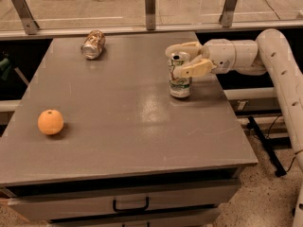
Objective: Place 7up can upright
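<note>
Nearest you was the front edge of the flat grey table (pixel 118 141), with a black bar-shaped drawer handle (pixel 130 205) on the pale drawer just below it. A little further in, near the table's left edge, sat a round orange fruit (pixel 50 122), well apart from everything else.

Past the middle and over toward the right side, you had the slightly dented silver-white aluminium 7up can (pixel 180 82) with green markings standing upright, its base on the tabletop and its silver top end facing up. The cream two-finger gripper (pixel 175 61) was at the can's upper part, reaching in from the right; one finger curved round behind the rim and the other lay across the near side (the claw was opening around the can, letting go of it near the top). Behind it, the thick white robot arm (pixel 279 65) swept off past the table's right edge and down the right of the view.

At the far left of the tabletop, a gold-tan metal drink can (pixel 93 44) lay on its side, well apart from the 7up can. Beyond the table's back edge stood three grey metal posts (pixel 150 7).
</note>
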You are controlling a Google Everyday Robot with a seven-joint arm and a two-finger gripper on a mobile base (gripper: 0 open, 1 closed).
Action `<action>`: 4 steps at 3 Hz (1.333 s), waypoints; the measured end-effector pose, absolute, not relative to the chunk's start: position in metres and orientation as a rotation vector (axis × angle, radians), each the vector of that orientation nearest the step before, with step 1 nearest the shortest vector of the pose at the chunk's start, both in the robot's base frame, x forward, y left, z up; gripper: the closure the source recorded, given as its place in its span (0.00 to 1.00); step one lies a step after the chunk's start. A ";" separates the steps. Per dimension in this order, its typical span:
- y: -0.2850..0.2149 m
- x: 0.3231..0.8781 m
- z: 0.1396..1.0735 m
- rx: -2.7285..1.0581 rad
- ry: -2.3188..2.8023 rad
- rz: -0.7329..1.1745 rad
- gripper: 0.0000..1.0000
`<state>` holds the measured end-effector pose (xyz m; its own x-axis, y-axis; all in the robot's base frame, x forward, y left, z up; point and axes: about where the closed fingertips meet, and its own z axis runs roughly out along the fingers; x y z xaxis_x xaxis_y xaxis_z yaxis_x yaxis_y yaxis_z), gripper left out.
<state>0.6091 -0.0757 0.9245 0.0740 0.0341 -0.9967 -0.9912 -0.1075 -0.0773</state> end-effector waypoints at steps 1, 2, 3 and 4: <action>-0.083 0.604 0.925 -1.294 1.086 1.233 0.00; -0.091 0.601 0.934 -1.309 1.177 1.152 0.00; -0.104 0.603 0.971 -1.290 1.323 0.961 0.00; -0.119 0.613 1.041 -1.214 1.458 0.639 0.00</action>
